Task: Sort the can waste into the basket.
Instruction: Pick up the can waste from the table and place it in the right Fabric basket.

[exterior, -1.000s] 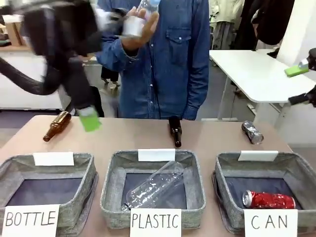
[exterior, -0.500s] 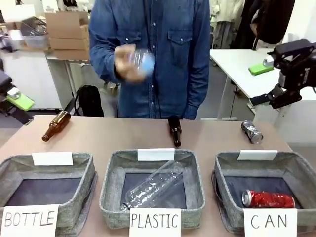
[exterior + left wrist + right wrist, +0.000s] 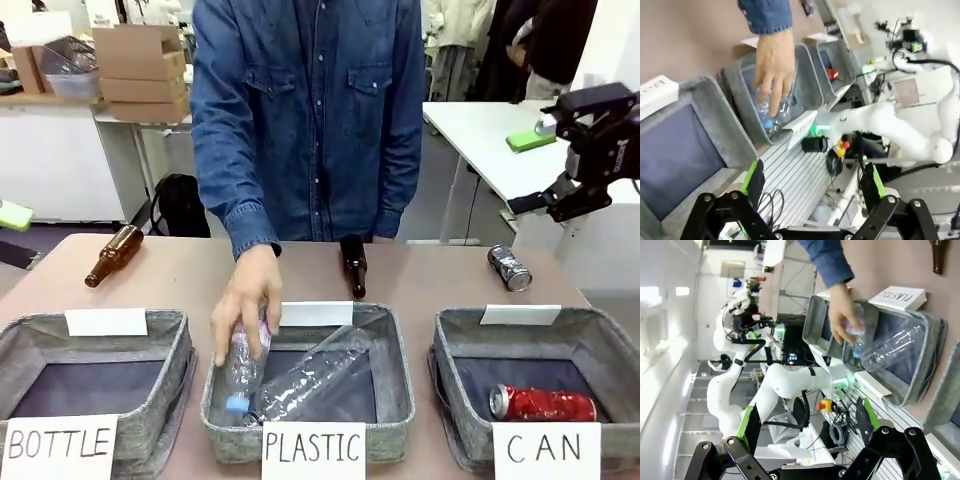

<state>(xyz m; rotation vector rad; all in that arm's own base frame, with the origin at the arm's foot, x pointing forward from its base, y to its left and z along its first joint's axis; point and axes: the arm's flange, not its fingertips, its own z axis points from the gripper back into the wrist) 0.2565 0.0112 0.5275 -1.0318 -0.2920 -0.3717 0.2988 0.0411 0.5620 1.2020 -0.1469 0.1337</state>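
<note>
Silver-black can (image 3: 510,267) below right gripper (image 3: 532,172)
It lay slanted at frame right; the gripper was spread wide, this arm the nearer one.

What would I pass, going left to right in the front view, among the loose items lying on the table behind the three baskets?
brown glass bottle → dark bottle → silver-black can

Red can (image 3: 543,404) sideways inside grey CAN basket (image 3: 452,345), dark can (image 3: 510,267) outside, behind
</note>
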